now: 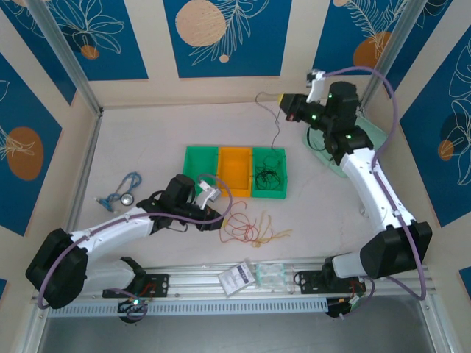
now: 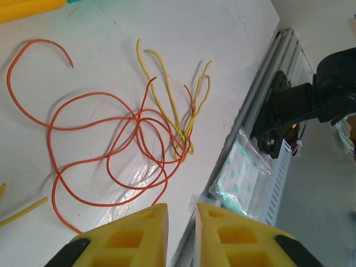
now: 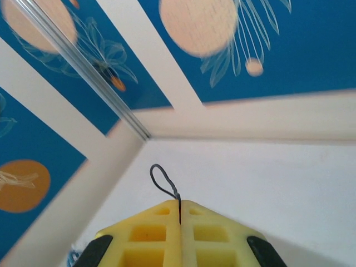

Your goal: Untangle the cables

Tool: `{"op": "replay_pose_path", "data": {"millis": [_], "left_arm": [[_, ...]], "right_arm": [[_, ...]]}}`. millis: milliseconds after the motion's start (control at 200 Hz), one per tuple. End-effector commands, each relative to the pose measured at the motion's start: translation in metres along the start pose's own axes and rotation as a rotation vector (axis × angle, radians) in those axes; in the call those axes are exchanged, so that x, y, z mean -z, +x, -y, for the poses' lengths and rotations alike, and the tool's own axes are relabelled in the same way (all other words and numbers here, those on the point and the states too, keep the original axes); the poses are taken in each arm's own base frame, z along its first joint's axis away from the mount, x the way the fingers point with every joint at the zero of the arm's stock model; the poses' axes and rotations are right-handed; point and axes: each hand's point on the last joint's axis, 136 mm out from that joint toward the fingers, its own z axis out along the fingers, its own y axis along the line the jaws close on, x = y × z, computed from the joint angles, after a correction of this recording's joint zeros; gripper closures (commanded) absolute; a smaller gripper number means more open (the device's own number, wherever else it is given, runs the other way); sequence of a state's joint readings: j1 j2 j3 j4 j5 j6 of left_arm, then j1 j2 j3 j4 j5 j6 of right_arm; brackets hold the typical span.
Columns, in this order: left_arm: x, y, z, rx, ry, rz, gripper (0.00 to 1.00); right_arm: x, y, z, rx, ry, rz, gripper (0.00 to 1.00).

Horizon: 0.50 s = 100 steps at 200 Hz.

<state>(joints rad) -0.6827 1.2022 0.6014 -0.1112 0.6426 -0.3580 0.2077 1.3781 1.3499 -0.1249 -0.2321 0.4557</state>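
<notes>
step: judged mid-pull. One strand is being drawn out of a bunch; the near pile isn't started.
R tool: right gripper (image 3: 179, 214) is clenched on a dark wire (image 3: 178, 203), w/ a short loop sticking out past the tips. It's held high at far right, facing the back wall.
dark wire path: from the top cam it hangs from the R tips down toward the right green bin (image 1: 269, 195), where more dark wires (image 1: 268, 174) lie bunched. Can't tell if its low end is free of that bunch.
L tool: left gripper (image 2: 181, 233) has a narrow gap btwn the fingers and nothing in it. It sits low over the table (image 1: 147, 140), just left of the near pile.
near pile: red wires (image 2: 136, 118) in big overlapping loops, w/ yellow wires (image 2: 183, 139) crossing them at one knot on the right side. All are flat on the table, near the front rail (image 2: 261, 167).
other bins: orange bin (image 1: 235, 170) and left green bin (image 1: 201, 168) are beside the right one, w/ no wires seen in them.
next, R: prob. needs more pull up and away from the bin till the tail clears, then a set-down well apart from the rest.
next, L: prob. needs to pick one strand at a free end, away from the knot, e.g. a yellow tip on the far side.
risk: a thin strand may drag the whole bunch along.
</notes>
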Motion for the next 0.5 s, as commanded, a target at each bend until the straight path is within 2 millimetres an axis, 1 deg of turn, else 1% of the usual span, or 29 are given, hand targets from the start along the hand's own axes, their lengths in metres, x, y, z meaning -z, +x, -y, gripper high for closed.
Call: {"op": "replay_pose_path", "data": {"millis": [0, 105, 230, 340, 495], "left_arm": [[0.008, -0.011, 0.008, -0.036, -0.003, 0.017, 0.8], [0.01, -0.014, 0.01, -0.041, -0.005, 0.022, 0.79], [0.013, -0.015, 0.011, -0.045, -0.012, 0.025, 0.79], [0.016, -0.016, 0.012, -0.05, -0.021, 0.031, 0.79], [0.023, -0.015, 0.013, -0.055, -0.041, 0.038, 0.79]], "right_arm": [[-0.001, 0.049, 0.027, 0.014, 0.112, -0.119, 1.0], [0.0, 0.09, 0.042, 0.004, 0.183, -0.214, 1.0], [0.001, 0.127, 0.053, 0.043, 0.272, -0.324, 1.0], [0.0, 0.151, 0.065, 0.111, 0.364, -0.423, 1.0], [-0.006, 0.172, 0.083, 0.172, 0.484, -0.539, 1.0]]}}
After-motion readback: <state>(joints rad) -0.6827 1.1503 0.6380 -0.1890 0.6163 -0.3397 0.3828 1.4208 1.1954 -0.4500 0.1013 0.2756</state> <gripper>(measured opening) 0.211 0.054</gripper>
